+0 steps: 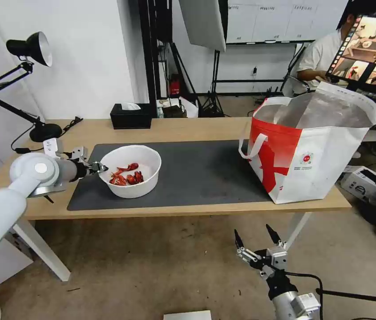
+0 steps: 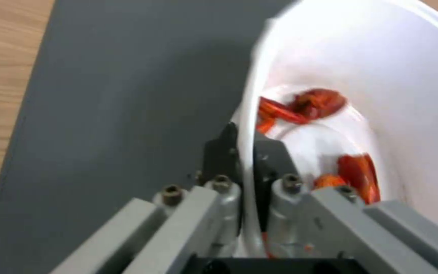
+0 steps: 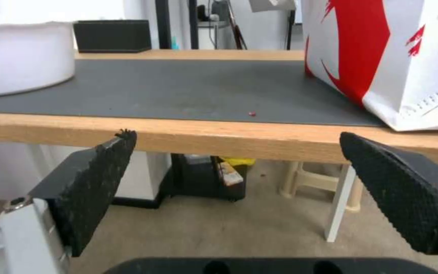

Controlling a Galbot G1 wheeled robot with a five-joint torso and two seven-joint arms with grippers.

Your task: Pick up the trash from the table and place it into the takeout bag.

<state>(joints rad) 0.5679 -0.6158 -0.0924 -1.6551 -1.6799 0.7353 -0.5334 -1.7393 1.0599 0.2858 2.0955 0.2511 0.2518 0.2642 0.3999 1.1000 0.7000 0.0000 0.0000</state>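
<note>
Your left hand pinched the thin rim at nine o'clock of the bowl on the surface. It looked light and flexible, its shells loose; keep it level. Right hand hung spread below.

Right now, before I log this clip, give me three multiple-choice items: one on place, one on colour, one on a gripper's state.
1. The white bowl sits on:
A. the grey mat
B. bare wood
C. the floor

2. The shells in it are:
A. green
B. red
C. black

3. The left gripper is:
A. open above the bag
B. parked below the table
C. shut on the bowl's rim

Answers: 1 A, the mat lies under it; 2 B, red pieces show inside; 3 C, the rim runs between its jaws.
</note>
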